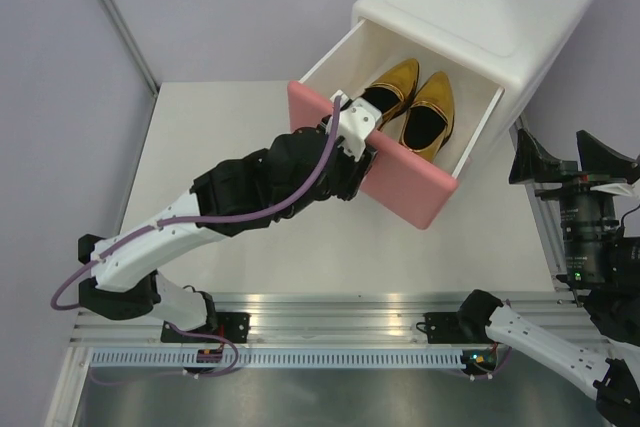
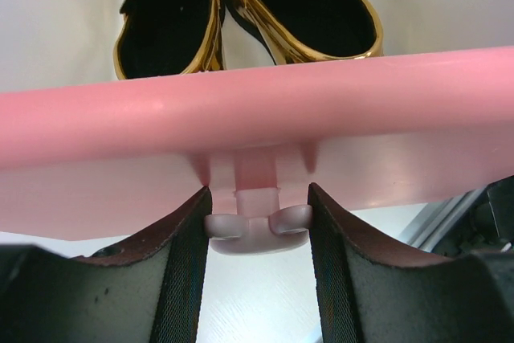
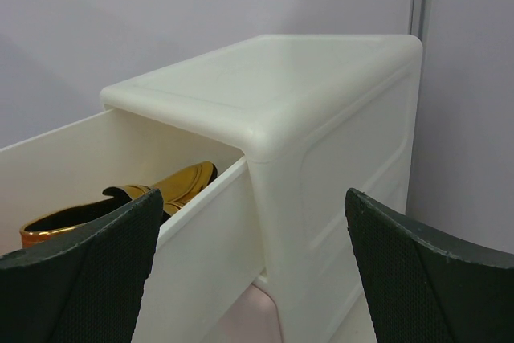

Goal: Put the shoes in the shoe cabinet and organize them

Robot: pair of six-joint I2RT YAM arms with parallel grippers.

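Seeing two shiny gold pointed shoes [image 1: 430,112] side by side in the pulled-out pink-fronted plastic drawer [image 1: 400,182] of the white rounded plastic shoe cabinet [image 1: 480,7]; pinching the pale plastic knob [image 2: 259,229] before that drawer in the left gripper [image 2: 259,194].

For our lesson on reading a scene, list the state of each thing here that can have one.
drawer: pulled open.
gold shoes: lying side by side inside the drawer.
left gripper: shut on the knob.
right gripper: open, holding nothing.
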